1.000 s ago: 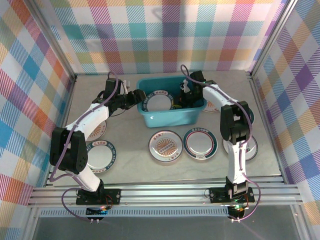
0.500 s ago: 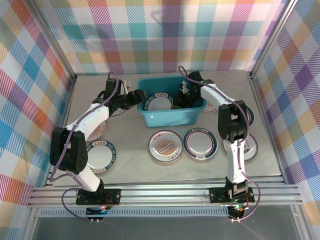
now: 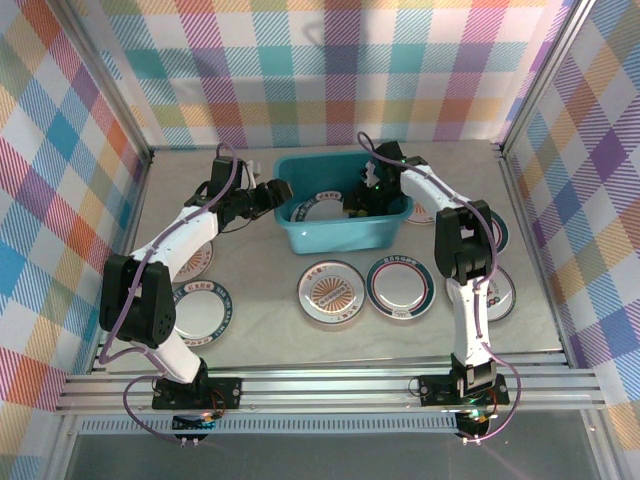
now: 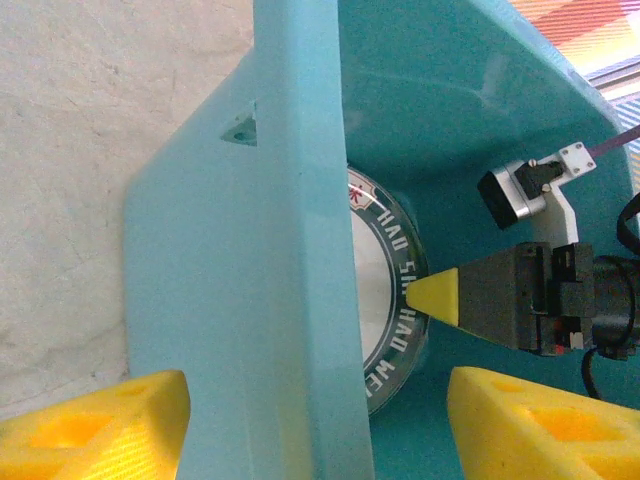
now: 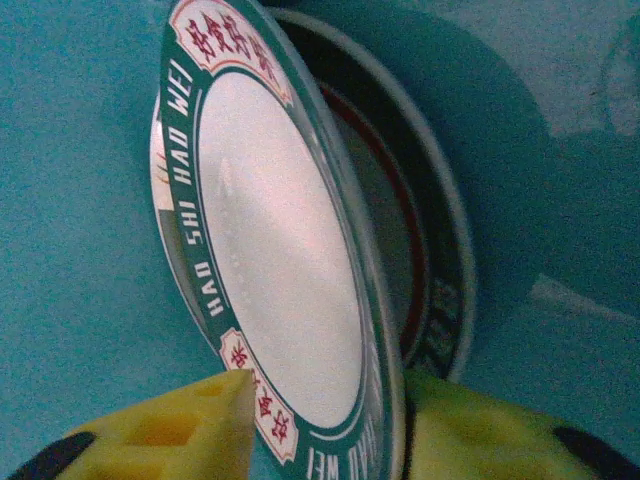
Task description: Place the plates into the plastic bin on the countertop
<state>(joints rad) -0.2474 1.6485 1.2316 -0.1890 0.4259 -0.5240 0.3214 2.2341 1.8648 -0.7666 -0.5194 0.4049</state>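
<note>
Right gripper (image 5: 328, 385) is noted shifted slightly toward the middle of the plastic bin (image 3: 340, 237) since the earlier frame, with jaws now parted. A green-rimmed plate (image 5: 270, 270) is seen tilted on edge between them, against a second plate (image 5: 440, 260). The bin is placed near the far edge of the counter (image 3: 270, 300). Left gripper (image 4: 318, 390) is spread wide, astride the bin's left wall. An orange-centred plate (image 3: 332, 293) and a teal-rimmed plate (image 3: 400, 284) are left nearer the counter's front edge.

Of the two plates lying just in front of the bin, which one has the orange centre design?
The left plate; the right plate has a plain white centre and teal rim.
</note>
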